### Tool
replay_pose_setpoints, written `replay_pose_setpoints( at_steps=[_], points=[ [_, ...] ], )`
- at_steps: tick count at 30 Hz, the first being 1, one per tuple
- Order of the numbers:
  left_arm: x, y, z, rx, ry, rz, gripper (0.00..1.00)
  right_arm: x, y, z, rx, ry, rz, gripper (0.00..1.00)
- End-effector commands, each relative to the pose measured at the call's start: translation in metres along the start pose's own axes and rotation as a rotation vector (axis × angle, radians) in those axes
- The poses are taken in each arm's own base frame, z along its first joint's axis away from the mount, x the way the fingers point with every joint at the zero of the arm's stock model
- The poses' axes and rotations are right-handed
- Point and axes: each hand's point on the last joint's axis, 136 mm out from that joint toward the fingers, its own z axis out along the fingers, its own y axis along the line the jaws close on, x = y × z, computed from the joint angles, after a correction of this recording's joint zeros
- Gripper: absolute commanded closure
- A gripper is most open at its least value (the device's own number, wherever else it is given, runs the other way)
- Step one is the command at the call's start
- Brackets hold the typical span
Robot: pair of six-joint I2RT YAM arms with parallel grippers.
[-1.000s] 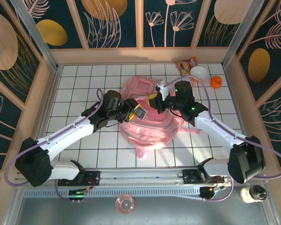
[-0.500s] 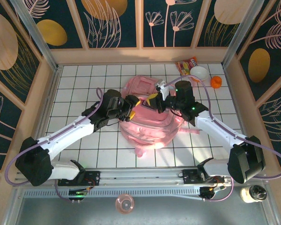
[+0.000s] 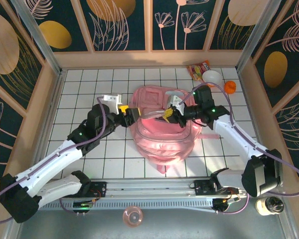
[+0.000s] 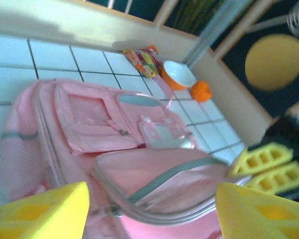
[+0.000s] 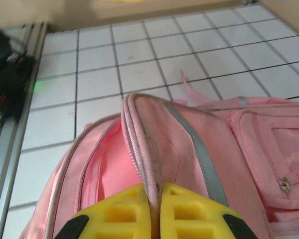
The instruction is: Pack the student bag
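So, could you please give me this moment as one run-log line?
left tool: open, beside bag | right tool: shut on bag's rim | bag: unzipped, lying on table

A white tiled counter with dark grid lines (image 3: 79, 89) sits inside pale wooden framing (image 3: 149, 59). Dark teal wall panels painted with gold ovals and pink leaf outlines (image 3: 119, 22) surround it, evenly lit.

Left wrist view: blurred yellow plastic fingers (image 4: 45, 211) run off the bottom edge; colourful snack packet (image 4: 142, 59) upper centre, print unreadable. Right wrist view: large soft pink fabric backpack (image 5: 174, 164) cropped lower right.
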Motion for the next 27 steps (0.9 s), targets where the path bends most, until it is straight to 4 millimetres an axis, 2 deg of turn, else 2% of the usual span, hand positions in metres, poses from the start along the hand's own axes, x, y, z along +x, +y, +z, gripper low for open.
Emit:
replay_pose_setpoints(
  at_steps=[1, 3, 7, 9, 12, 16, 21, 27],
  points=[
    [0.015, -0.012, 0.003, 0.172, 0.066, 0.425, 0.31, -0.002, 0.021, -0.007, -0.146, -0.009, -0.156, 1.0],
    [0.031, -0.012, 0.006, 0.284, 0.145, 0.469, 0.32, 0.005, 0.021, -0.006, -0.173, 0.007, -0.152, 1.0],
    [0.042, -0.003, 0.005, 0.466, 0.196, 0.451, 0.3, 0.003, 0.021, -0.006, -0.194, -0.021, -0.137, 1.0],
    [0.052, 0.006, 0.007, 0.538, 0.237, 0.473, 0.24, 0.0, 0.018, -0.007, -0.196, -0.04, -0.127, 1.0],
    [0.072, 0.021, 0.018, 0.573, 0.306, 0.57, 0.19, -0.003, 0.018, -0.005, -0.207, -0.056, -0.122, 1.0],
    [0.083, 0.034, 0.038, 0.601, 0.381, 0.638, 0.15, 0.0, 0.017, -0.005, -0.201, -0.04, -0.113, 1.0],
    [0.102, 0.044, 0.052, 0.689, 0.496, 0.674, 0.16, 0.003, 0.013, -0.004, -0.178, -0.023, -0.096, 1.0],
    [0.115, 0.03, 0.053, 0.773, 0.54, 0.671, 0.27, 0.004, 0.005, -0.002, -0.147, -0.009, -0.063, 1.0]
  ],
)
